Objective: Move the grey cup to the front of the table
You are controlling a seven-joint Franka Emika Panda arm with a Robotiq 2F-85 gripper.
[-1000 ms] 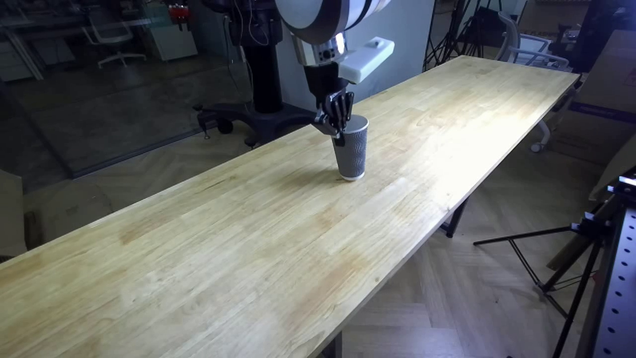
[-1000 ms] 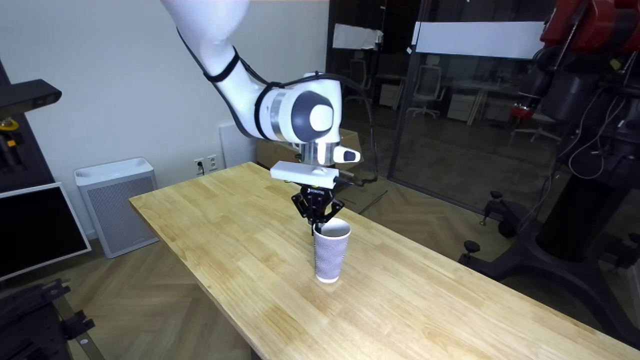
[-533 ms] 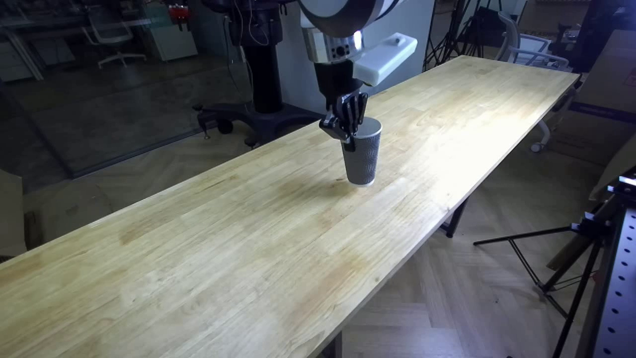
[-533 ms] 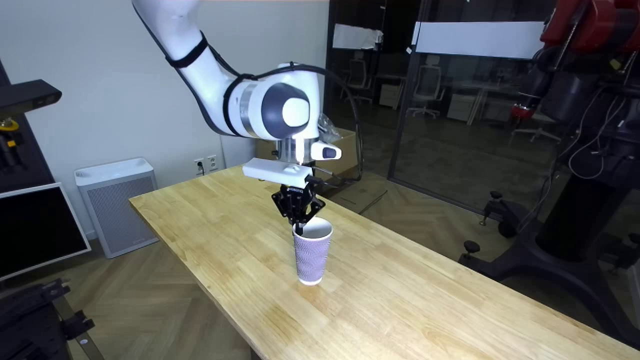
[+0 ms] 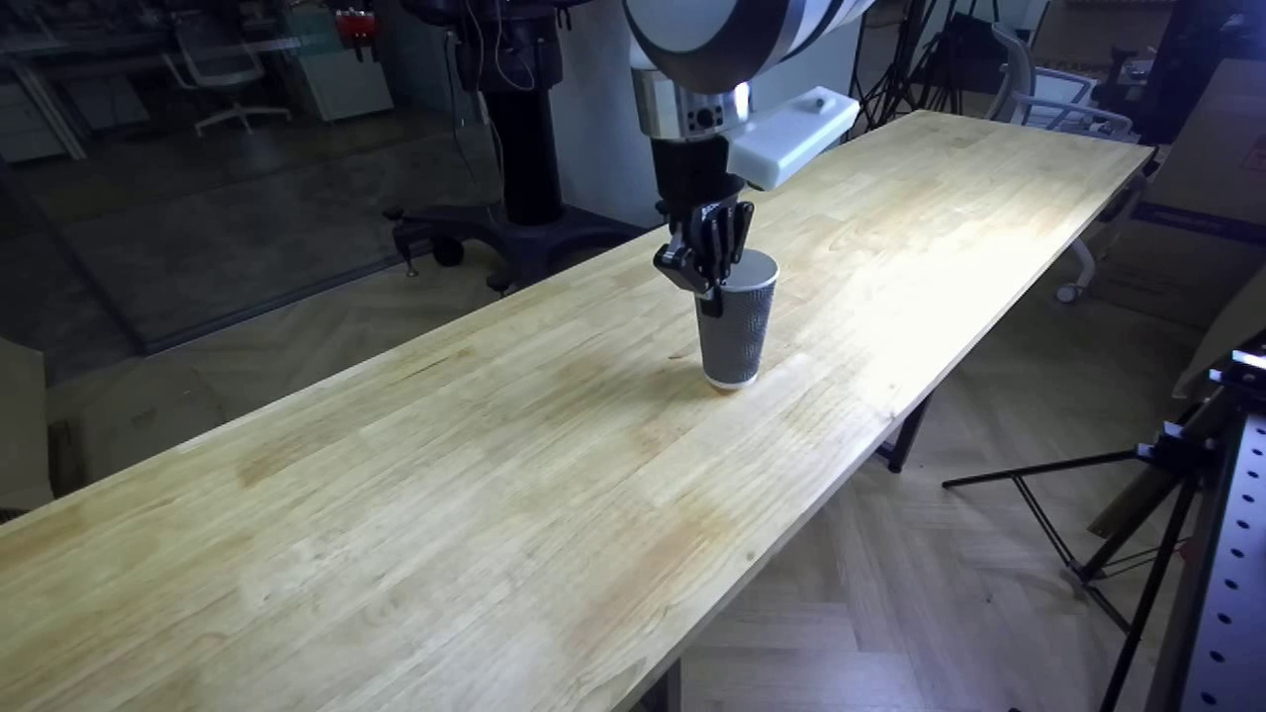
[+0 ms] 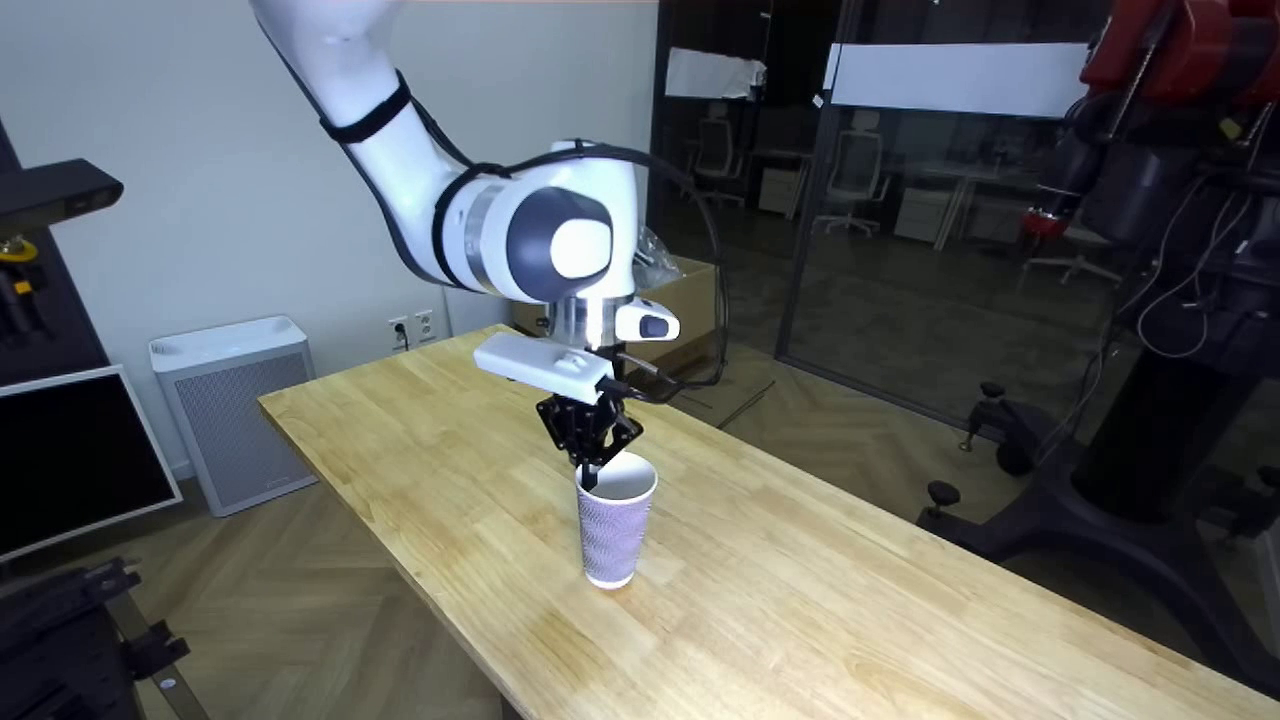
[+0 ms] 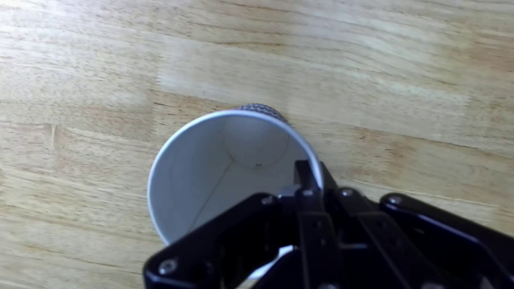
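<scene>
We have the black two-fingered end effector [image 7: 316,171] pinched nearly closed on one wall of the grey textured tapered paper-look cup [image 6: 612,535], one finger [image 7: 303,173] inside, likely because the mouth's wide. Cup's roughly upright, between the long edges of the light-wood plank counter [image 5: 495,494]; can't tell if it touches.

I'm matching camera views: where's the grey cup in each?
In an exterior view: grey cup just right of centre.
In an exterior view: grey cup below centre, slightly left.
In the wrist view: grey cup left of and below centre.
Shared landmark: gripper, pinching the grey cup's rim.
</scene>
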